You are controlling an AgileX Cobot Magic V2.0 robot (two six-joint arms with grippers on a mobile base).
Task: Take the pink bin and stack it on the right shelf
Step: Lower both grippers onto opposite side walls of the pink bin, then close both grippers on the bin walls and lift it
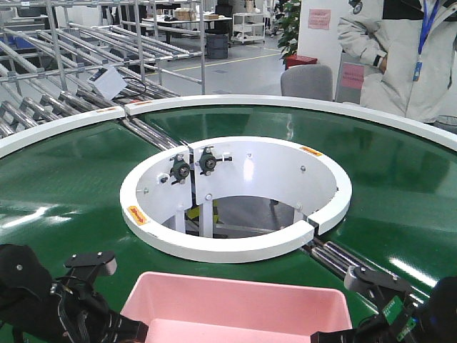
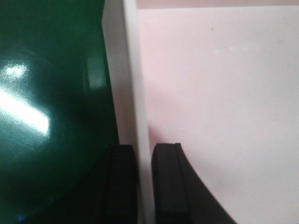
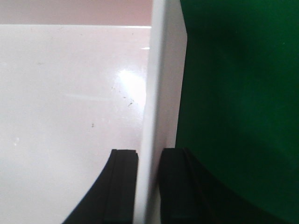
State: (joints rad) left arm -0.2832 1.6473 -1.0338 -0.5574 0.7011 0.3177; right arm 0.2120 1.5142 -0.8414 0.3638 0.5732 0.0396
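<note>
The pink bin (image 1: 235, 307) sits on the green conveyor at the bottom centre of the front view, its open top facing up. My left gripper (image 2: 144, 161) is shut on the bin's left wall (image 2: 133, 93), one finger outside, one inside. My right gripper (image 3: 149, 163) is shut on the bin's right wall (image 3: 156, 93) in the same way. The bin's pale floor shows in the left wrist view (image 2: 219, 93) and in the right wrist view (image 3: 70, 102). Both arms show at the bottom corners of the front view. The right shelf is out of view.
The green curved conveyor (image 1: 64, 186) rings a white circular hub (image 1: 235, 196) ahead of the bin. Grey roller racks (image 1: 64, 86) stand at the back left. A person in a pale jacket (image 1: 407, 57) stands at the back right, next to a grey chair (image 1: 307, 80).
</note>
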